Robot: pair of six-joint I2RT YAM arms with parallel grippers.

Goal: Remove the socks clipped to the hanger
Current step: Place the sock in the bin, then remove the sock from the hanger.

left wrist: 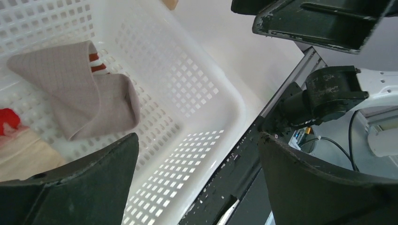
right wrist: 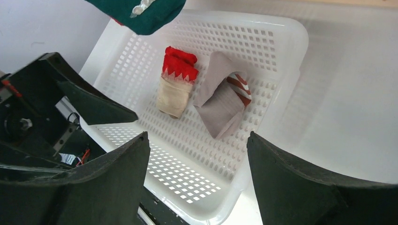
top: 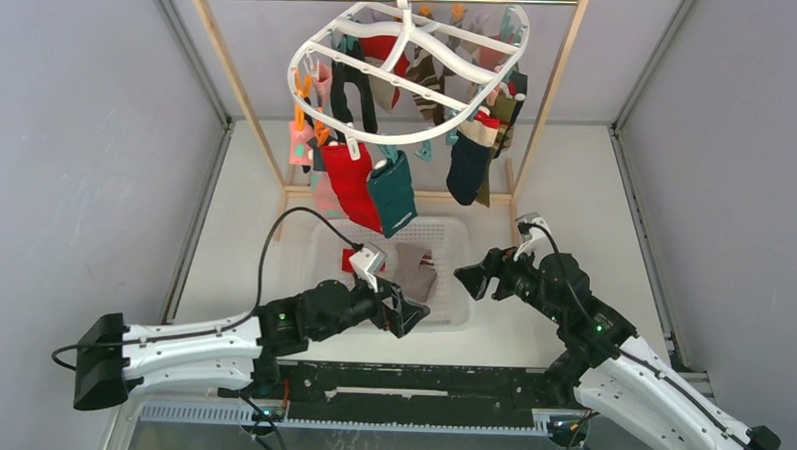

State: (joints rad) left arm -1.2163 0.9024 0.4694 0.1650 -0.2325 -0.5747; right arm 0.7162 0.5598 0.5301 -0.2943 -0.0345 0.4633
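Reads as a gap between picks, with many socks [top: 361,184] clipped to the hanger [top: 417,143] above the far side of the basket [top: 444,227]; calls next for a reach up and far to pull one free. Left gripper [top: 411,316] low over the basket's near right corner, jaws wide and empty; right gripper [top: 470,280] just right of the basket, spread, holding nothing.

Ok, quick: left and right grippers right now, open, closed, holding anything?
Left gripper: open, fingers empty, above the white mesh basket.
Right gripper: open, holding nothing.
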